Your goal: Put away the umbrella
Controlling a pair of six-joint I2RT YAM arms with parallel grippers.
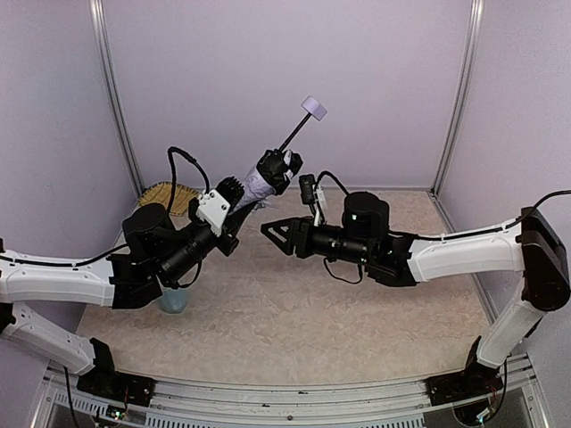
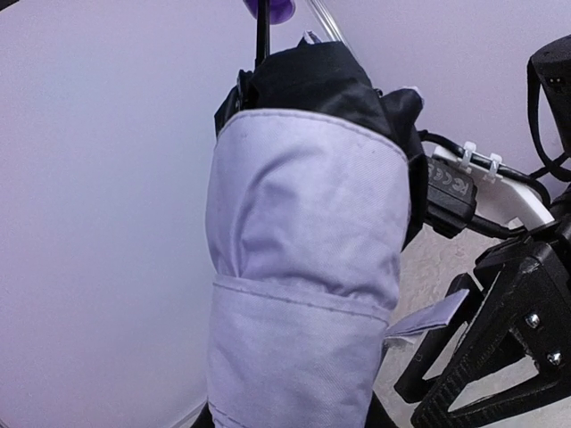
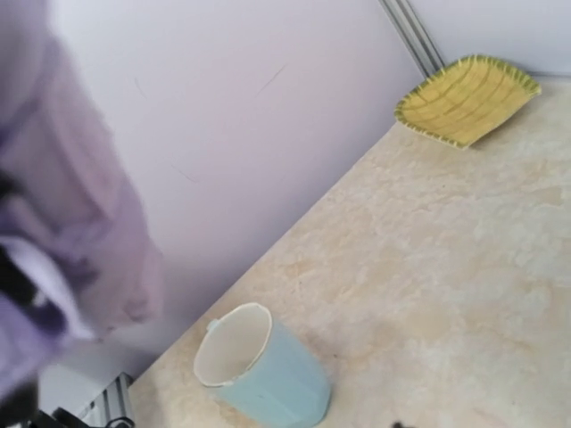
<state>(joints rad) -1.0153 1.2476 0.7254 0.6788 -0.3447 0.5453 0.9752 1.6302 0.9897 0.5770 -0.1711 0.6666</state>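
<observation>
Beige speckled tabletop (image 1: 285, 321) | pale lilac walls (image 1: 285, 80) | left gripper (image 1: 236, 201) clamps lavender fabric umbrella (image 1: 256, 185) | right gripper (image 1: 270, 230) fingers: empty, how far open cannot tell

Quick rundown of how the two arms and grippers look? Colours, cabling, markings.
The left arm and right arm have white shell links with black joint housings. The left gripper and right gripper are black, and the right one is trussed with triangular cut-outs. There is a white camera mount at the left wrist. Black cables loop off both wrists, held by white cable ties. A green light shows on the right arm. No markings are readable.
</observation>
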